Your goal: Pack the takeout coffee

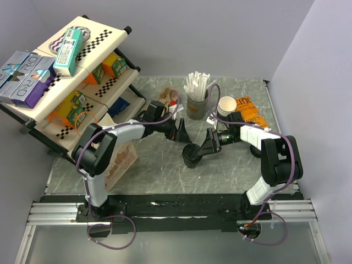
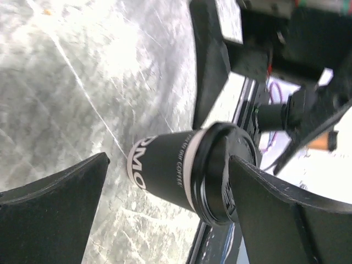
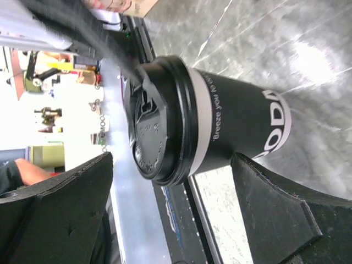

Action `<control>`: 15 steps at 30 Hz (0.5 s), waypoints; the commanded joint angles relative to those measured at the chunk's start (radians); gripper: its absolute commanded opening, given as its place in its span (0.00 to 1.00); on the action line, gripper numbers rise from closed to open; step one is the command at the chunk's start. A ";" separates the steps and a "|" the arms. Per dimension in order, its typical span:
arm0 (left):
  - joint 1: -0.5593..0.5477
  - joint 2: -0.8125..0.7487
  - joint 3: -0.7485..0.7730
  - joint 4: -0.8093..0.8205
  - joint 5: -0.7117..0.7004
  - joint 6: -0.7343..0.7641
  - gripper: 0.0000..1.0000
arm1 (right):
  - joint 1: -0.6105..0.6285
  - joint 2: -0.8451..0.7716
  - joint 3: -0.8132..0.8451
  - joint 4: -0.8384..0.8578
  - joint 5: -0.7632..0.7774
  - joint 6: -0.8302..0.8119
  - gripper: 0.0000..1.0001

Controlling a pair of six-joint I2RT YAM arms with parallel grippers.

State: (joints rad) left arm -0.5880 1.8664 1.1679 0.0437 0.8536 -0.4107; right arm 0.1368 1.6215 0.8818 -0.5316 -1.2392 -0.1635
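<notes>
Takeout coffee (image 1: 192,157) is standing on table (image 1: 148,170).
Left gripper (image 1: 180,132) and right gripper (image 1: 204,147) are flanking it, jaws spread wide, gripping nothing.

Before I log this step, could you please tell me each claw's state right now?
Left claw: open, holding nothing.
Right claw: open, not gripping the black paper cup with round black lid.

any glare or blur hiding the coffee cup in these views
Top external: even light, but the dark coffee cup shows little detail. Left wrist: glare whitens the tabletop; cup sharp. Right wrist: blown-out background at left, blurred dark streak on top; cup lettering readable.
</notes>
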 commanded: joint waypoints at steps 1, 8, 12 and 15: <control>0.002 0.027 0.032 0.093 -0.004 -0.094 0.97 | 0.001 -0.028 0.008 -0.087 -0.054 -0.126 0.94; 0.002 0.054 0.027 0.128 0.005 -0.134 0.96 | 0.001 0.001 0.016 -0.154 -0.042 -0.241 0.94; 0.002 0.054 0.021 0.122 0.002 -0.129 0.96 | 0.003 0.012 0.003 -0.120 -0.006 -0.217 0.92; 0.001 0.056 0.015 0.117 -0.004 -0.122 0.95 | 0.003 0.031 -0.004 -0.085 0.024 -0.189 0.89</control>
State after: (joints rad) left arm -0.5819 1.9133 1.1732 0.1310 0.8501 -0.5285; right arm 0.1368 1.6268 0.8799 -0.6510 -1.2346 -0.3382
